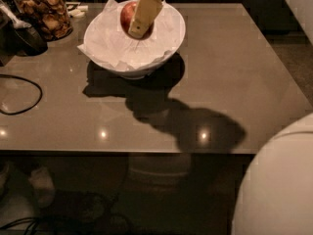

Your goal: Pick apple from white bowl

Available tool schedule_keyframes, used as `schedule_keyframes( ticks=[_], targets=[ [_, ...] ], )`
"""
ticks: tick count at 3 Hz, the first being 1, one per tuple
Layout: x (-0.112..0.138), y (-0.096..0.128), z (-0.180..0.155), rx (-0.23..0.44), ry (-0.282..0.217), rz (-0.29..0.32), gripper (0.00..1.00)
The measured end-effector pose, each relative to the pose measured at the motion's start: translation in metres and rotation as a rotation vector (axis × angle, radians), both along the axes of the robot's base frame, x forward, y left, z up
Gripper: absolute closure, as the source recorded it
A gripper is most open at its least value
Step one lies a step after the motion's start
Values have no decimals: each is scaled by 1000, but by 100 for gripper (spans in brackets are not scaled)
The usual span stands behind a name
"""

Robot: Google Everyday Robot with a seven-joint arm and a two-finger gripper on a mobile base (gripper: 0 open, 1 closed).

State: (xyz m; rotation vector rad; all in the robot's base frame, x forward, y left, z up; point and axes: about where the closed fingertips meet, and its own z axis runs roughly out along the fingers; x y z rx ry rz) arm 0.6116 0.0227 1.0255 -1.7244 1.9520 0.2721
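Observation:
The white bowl (164, 47), lined with crumpled white paper, stands at the back left of the brown table. The reddish apple (127, 11) is in the air above the bowl, clear of the rim. My gripper (137, 27) reaches down over the bowl from the top edge of the view. One cream finger (145, 12) lies across the front right of the apple, and the other finger is hidden behind it. The gripper is shut on the apple.
A glass jar of brown snacks (46, 11) and a dark dish with a spoon (22, 33) stand left of the bowl. A black cable (22, 94) loops at the table's left. My white body (279, 185) fills the bottom right, past the table's front edge (122, 152).

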Motion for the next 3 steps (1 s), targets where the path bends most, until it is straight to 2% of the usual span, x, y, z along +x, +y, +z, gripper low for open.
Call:
schedule_keyframes(
  ticks=[3],
  targets=[
    [-30,44,25,-4,-51,48,100]
  ],
)
